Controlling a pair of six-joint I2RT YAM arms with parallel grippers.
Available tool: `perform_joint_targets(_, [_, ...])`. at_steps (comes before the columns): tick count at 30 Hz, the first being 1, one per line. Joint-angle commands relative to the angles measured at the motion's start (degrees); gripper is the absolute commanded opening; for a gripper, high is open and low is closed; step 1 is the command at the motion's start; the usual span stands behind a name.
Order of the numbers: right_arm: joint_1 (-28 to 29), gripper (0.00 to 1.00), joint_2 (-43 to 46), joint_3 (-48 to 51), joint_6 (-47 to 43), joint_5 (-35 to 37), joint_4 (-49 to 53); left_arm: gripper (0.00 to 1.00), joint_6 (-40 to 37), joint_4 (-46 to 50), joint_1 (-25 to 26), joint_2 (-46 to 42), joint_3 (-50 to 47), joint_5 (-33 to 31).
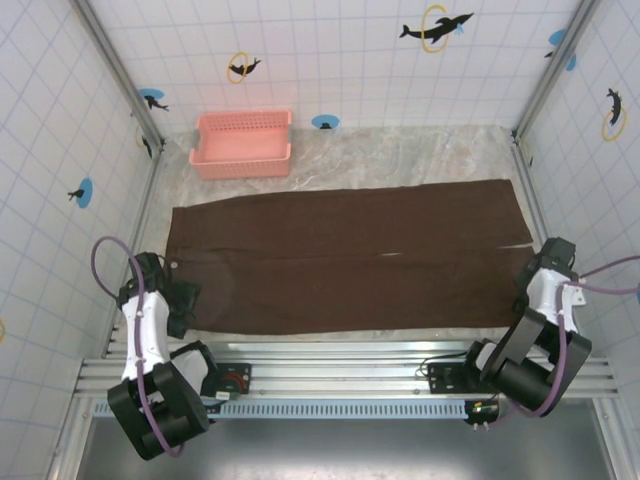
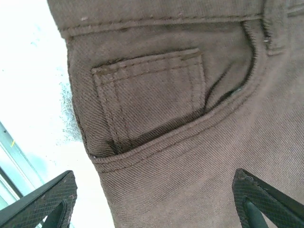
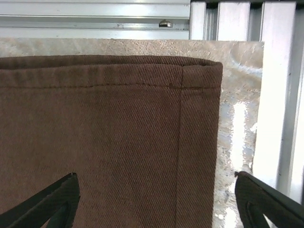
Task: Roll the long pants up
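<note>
White tiled walls (image 1: 350, 70) with dolphin stickers (image 1: 435, 27) enclose a marbled desk (image 1: 420, 155), where the long pants (image 1: 350, 260) lie flat across the middle, waist to the left and leg hems to the right, with a pink slatted basket (image 1: 243, 150) just beyond their far left edge. At the near left corner the left arm (image 1: 140, 320) has its jaws wide open over the front pocket (image 2: 147, 95), gripping nothing. At the near right, the right arm (image 1: 545, 300) has its jaws equally wide over a leg's hem (image 3: 109, 71), also empty.
</note>
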State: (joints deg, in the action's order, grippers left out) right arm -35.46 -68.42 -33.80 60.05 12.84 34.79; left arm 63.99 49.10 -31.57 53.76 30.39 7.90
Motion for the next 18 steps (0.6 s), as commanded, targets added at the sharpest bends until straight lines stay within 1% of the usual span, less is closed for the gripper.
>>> perform_joint_targets(1, [-1.48,0.86,-2.70,0.27,-0.82,-2.73,-3.73,0.85,3.42,-5.59,-0.59,1.41,-0.47,0.69])
perform_joint_targets(2, [-1.84,0.85,-3.34,0.23,-1.26,-2.91,-4.14,0.85,3.63,-6.39,-0.59,2.47,-0.60,0.79])
perform_joint_targets(4, [-2.85,0.81,-4.55,0.47,-1.76,-3.83,-4.62,0.84,4.32,-7.98,-0.61,4.74,-0.87,1.11])
perform_joint_targets(6, [-3.58,0.80,-5.47,0.57,-2.02,-4.71,-4.54,0.84,5.04,-9.07,-0.68,5.76,-1.12,1.16])
perform_joint_targets(9, [-4.07,0.80,-6.12,0.77,-1.83,-4.91,-4.40,0.83,5.77,-9.53,-0.64,5.88,-1.55,0.64])
perform_joint_targets(13, [-5.29,0.77,-8.37,1.42,-1.34,-6.44,-4.14,0.83,6.15,-9.29,-0.75,6.37,-2.79,0.61])
perform_joint_targets(15, [-5.53,0.75,-9.43,1.42,-2.16,-6.55,-3.56,0.83,6.37,-9.37,-0.74,6.29,-3.67,0.52])
perform_joint_targets(18, [-6.04,0.75,-8.95,1.28,-3.22,-5.93,-1.79,0.82,6.77,-9.42,-0.94,5.59,-5.10,0.49])
